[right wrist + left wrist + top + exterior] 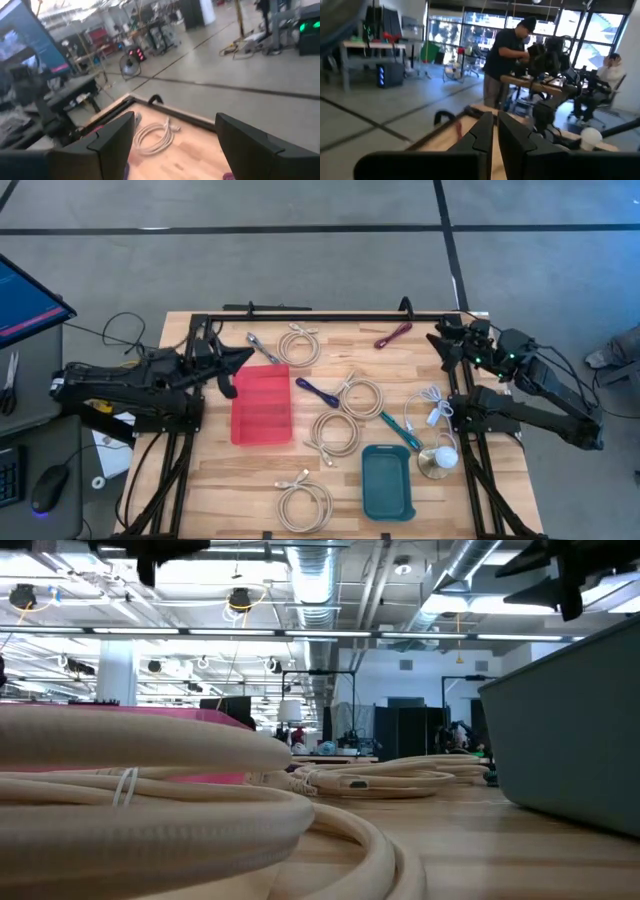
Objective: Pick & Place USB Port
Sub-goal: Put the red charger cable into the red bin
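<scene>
Your cables (335, 432) lie coiled mid-table, between red tray (262, 406) & teal tray (388, 480). L gripper (243, 357) raised at red tray's far corner, fingers together, empty. R gripper (440, 340) spread wide, empty, far right edge.

Left tool (243, 358) raised at the left rear with fingers (481, 131) closed together, holding nothing; right tool (440, 340) raised at the right rear, fingers (112, 136) spread wide.
</scene>
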`<state>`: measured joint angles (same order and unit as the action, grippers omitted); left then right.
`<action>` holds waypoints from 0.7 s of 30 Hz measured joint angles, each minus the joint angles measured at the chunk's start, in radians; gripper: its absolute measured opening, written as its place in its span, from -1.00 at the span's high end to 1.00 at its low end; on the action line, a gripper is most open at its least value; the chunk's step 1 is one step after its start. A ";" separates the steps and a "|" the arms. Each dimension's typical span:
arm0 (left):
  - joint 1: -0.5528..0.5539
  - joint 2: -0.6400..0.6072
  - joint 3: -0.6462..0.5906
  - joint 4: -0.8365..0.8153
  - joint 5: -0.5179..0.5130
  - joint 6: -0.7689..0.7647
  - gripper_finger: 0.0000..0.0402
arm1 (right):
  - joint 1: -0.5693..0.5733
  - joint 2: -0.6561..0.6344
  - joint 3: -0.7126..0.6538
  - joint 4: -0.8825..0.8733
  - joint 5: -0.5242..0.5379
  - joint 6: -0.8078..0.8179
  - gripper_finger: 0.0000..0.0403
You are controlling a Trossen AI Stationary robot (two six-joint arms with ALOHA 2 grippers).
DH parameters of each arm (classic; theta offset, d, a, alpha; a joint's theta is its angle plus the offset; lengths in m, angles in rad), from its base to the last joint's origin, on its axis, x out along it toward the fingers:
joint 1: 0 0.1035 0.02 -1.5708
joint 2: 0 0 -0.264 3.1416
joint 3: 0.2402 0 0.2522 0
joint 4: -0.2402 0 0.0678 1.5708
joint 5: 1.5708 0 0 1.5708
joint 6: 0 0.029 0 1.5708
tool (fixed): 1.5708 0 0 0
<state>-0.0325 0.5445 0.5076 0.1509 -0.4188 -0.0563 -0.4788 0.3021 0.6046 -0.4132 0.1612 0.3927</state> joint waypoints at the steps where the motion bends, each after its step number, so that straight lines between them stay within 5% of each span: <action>1: 0.000 0.010 0.038 -0.037 0.000 0.026 0.87 | 0.010 0.015 0.010 -0.012 -0.003 0.005 -0.34; 8: 0.000 0.047 0.281 -0.412 -0.062 0.070 0.87 | 0.077 0.153 0.118 -0.170 -0.004 0.002 -0.34; 15: 0.000 0.038 0.323 -0.430 -0.061 0.079 0.87 | 0.127 0.245 0.222 -0.260 -0.006 -0.058 -0.34; 21: 0.000 0.056 0.323 -0.498 -0.166 0.078 0.82 | 0.166 0.281 0.285 -0.337 -0.006 -0.059 -0.34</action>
<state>-0.0321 0.6001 0.8303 -0.3468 -0.5850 0.0214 -0.3128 0.5835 0.8898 -0.7501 0.1551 0.3336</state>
